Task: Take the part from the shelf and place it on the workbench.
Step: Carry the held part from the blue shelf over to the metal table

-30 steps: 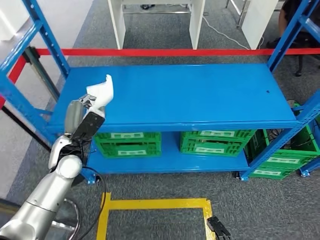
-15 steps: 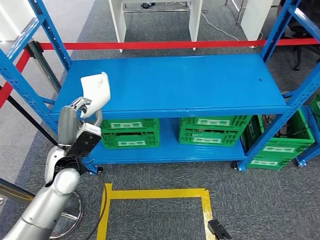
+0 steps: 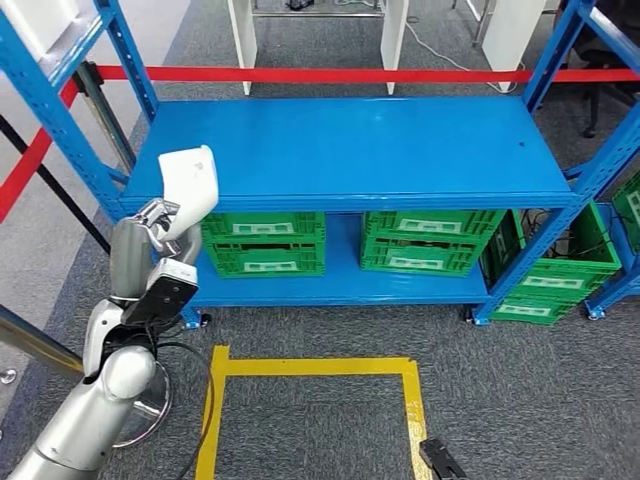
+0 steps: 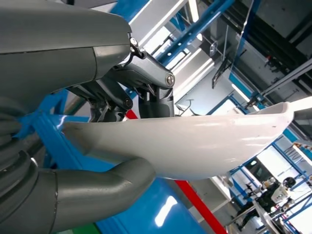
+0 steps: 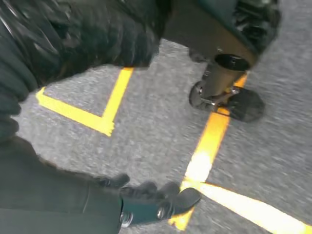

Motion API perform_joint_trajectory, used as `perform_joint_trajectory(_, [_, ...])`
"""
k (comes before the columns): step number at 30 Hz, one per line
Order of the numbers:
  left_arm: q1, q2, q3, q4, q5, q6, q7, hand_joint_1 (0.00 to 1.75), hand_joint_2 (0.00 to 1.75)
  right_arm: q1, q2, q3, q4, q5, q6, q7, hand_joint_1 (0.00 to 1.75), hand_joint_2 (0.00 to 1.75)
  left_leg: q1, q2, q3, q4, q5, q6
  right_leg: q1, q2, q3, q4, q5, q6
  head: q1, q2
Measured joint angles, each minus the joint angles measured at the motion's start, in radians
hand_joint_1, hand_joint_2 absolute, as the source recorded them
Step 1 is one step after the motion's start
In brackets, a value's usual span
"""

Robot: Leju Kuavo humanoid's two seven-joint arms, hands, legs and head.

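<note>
The white curved part (image 3: 189,178) is held up by my left hand (image 3: 155,225), just in front of the left end of the blue shelf's top board (image 3: 355,145). In the left wrist view the part (image 4: 191,146) lies long and flat, and the hand (image 4: 121,92) grips it between the dark fingers on one face and the thick grey thumb (image 4: 95,195) on the other. My right hand (image 5: 158,204) hangs low over the grey carpet, its fingers stretched out with nothing in them. Its dark tip (image 3: 438,462) shows at the bottom of the head view.
Green crates (image 3: 264,255) (image 3: 430,250) stand on the lower shelf, more (image 3: 558,285) beside it at the right. Red tape (image 3: 340,75) runs behind the shelf, and white table legs (image 3: 243,30) stand beyond. A yellow floor outline (image 3: 309,368) lies near me. Blue uprights (image 3: 45,95) rise at left.
The whole picture has shifted, so the camera has moved. My left hand has drawn down and toward me with the part, which has turned from pointing up to showing its broad face.
</note>
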Motion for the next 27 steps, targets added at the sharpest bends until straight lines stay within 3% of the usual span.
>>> perform_joint_trajectory(3, [0.007, 0.000, -0.002, -0.009, -0.006, 0.001, -0.002, 1.75, 1.75, 0.002, 0.000, 0.000, 0.000, -0.002, 0.000, -0.002, 0.00, 1.75, -0.001, 0.002, -0.042, -0.001, 0.035, 0.011, -0.001, 0.003, -0.050, 0.172, -0.139, 0.008, 0.006, 0.000])
perform_joint_trajectory(4, [0.013, 0.000, -0.003, -0.013, -0.009, 0.001, -0.003, 1.75, 1.75, 0.002, 0.000, 0.000, 0.000, -0.003, 0.000, -0.003, 0.00, 1.75, -0.002, 0.002, -0.057, 0.001, 0.045, 0.012, -0.001, 0.003, -0.057, 0.230, -0.157, 0.010, 0.006, 0.000])
perform_joint_trajectory(5, [0.019, 0.001, -0.005, -0.018, -0.011, 0.001, -0.004, 1.75, 1.75, 0.002, 0.000, 0.000, 0.000, -0.005, 0.000, -0.005, 0.00, 1.75, -0.004, 0.002, -0.071, 0.003, 0.055, 0.011, -0.001, 0.003, -0.052, 0.261, -0.150, 0.012, 0.006, 0.000])
perform_joint_trajectory(6, [0.025, 0.001, -0.006, -0.023, -0.012, 0.002, -0.004, 1.75, 1.75, 0.003, 0.000, 0.000, 0.000, -0.006, -0.001, -0.006, 0.00, 1.75, -0.004, 0.002, -0.086, 0.007, 0.064, 0.010, -0.001, 0.003, -0.031, 0.259, -0.125, 0.011, 0.006, 0.000])
perform_joint_trajectory(8, [0.036, 0.003, -0.008, -0.035, -0.014, 0.002, -0.005, 1.75, 1.75, 0.003, 0.000, 0.000, 0.000, -0.009, -0.002, -0.008, 0.00, 1.75, -0.005, 0.002, -0.114, 0.017, 0.080, 0.005, 0.000, 0.004, 0.061, 0.149, -0.076, 0.008, 0.006, 0.000])
perform_joint_trajectory(10, [0.043, 0.006, -0.009, -0.047, -0.014, 0.004, -0.005, 1.75, 1.75, 0.002, -0.001, 0.000, 0.000, -0.010, -0.004, -0.011, 0.00, 1.75, -0.007, 0.001, -0.133, 0.028, 0.095, -0.003, 0.001, 0.005, 0.164, -0.001, -0.085, 0.001, 0.005, 0.000])
perform_joint_trajectory(12, [0.046, 0.008, -0.010, -0.057, -0.014, 0.006, -0.006, 1.75, 1.75, 0.002, -0.001, -0.001, 0.000, -0.011, -0.006, -0.014, 0.00, 1.75, -0.008, 0.000, -0.140, 0.032, 0.112, -0.012, 0.005, 0.008, 0.197, -0.062, -0.104, -0.005, 0.005, 0.000])
perform_joint_trajectory(14, [0.051, 0.011, -0.013, -0.062, -0.012, 0.008, -0.008, 1.75, 1.75, 0.006, 0.000, -0.001, 0.001, -0.012, -0.007, -0.015, 0.00, 1.75, -0.008, -0.001, -0.148, 0.035, 0.114, -0.022, 0.002, 0.006, 0.180, -0.062, -0.092, -0.017, 0.005, 0.000])
perform_joint_trajectory(15, [0.054, 0.013, -0.014, -0.064, -0.010, 0.008, -0.008, 1.75, 1.75, 0.007, 0.001, -0.001, 0.001, -0.012, -0.008, -0.016, 0.00, 1.75, -0.007, -0.002, -0.156, 0.052, 0.089, -0.029, 0.000, 0.003, 0.173, -0.061, -0.083, -0.025, 0.003, 0.000])
perform_joint_trajectory(16, [0.058, 0.016, -0.015, -0.067, -0.008, 0.009, -0.010, 1.75, 1.75, 0.008, 0.001, -0.001, 0.002, -0.014, -0.009, -0.017, 0.00, 1.75, -0.005, -0.003, -0.166, 0.086, 0.045, -0.035, -0.002, 0.001, 0.162, -0.061, -0.071, -0.032, 0.001, 0.000])
perform_joint_trajectory(18, [0.064, 0.021, -0.018, -0.074, -0.004, 0.011, -0.014, 1.75, 1.75, 0.008, 0.001, -0.002, 0.002, -0.016, -0.011, -0.018, 0.00, 1.75, 0.001, -0.003, -0.190, 0.209, -0.064, -0.044, -0.001, -0.002, 0.137, -0.059, -0.048, -0.040, -0.002, 0.000])
perform_joint_trajectory(19, [0.068, 0.022, -0.020, -0.077, -0.001, 0.012, -0.016, 1.75, 1.75, 0.008, 0.001, -0.003, 0.002, -0.018, -0.012, -0.019, 0.00, 1.75, 0.004, -0.003, -0.198, 0.273, -0.095, -0.047, -0.001, -0.003, 0.122, -0.056, -0.037, -0.041, -0.002, 0.000])
perform_joint_trajectory(20, [0.071, 0.024, -0.021, -0.080, 0.001, 0.012, -0.019, 1.75, 1.75, 0.008, 0.000, -0.004, 0.002, -0.019, -0.012, -0.020, 0.00, 1.75, 0.005, -0.003, -0.196, 0.318, -0.101, -0.049, 0.000, -0.003, 0.105, -0.052, -0.028, -0.041, -0.002, 0.000])
perform_joint_trajectory(22, [0.078, 0.026, -0.022, -0.085, 0.003, 0.013, -0.021, 1.75, 1.75, 0.008, 0.000, -0.007, 0.002, -0.022, -0.013, -0.021, 0.00, 1.75, 0.007, -0.003, -0.172, 0.336, -0.064, -0.049, 0.000, -0.004, 0.076, -0.042, -0.014, -0.038, -0.003, 0.000])
perform_joint_trajectory(24, [0.082, 0.027, -0.022, -0.092, 0.003, 0.015, -0.021, 1.75, 1.75, 0.009, 0.000, -0.011, 0.002, -0.024, -0.014, -0.023, 0.00, 1.75, 0.007, -0.003, -0.106, 0.255, -0.021, -0.043, 0.000, -0.004, 0.054, -0.033, -0.004, -0.034, -0.003, 0.000])
perform_joint_trajectory(26, [0.084, 0.028, -0.022, -0.104, 0.003, 0.018, -0.022, 1.75, 1.75, 0.009, 0.000, -0.016, 0.002, -0.027, -0.015, -0.026, 0.00, 1.75, 0.005, -0.003, -0.012, 0.112, -0.023, -0.035, 0.002, -0.003, 0.036, -0.025, 0.010, -0.025, -0.002, 0.000])
perform_joint_trajectory(27, [0.084, 0.029, -0.022, -0.109, 0.004, 0.020, -0.023, 1.75, 1.75, 0.010, 0.000, -0.018, 0.002, -0.028, -0.016, -0.028, 0.00, 1.75, 0.003, -0.004, 0.020, 0.057, -0.034, -0.031, 0.002, -0.003, 0.029, -0.025, 0.019, -0.019, -0.002, 0.000])
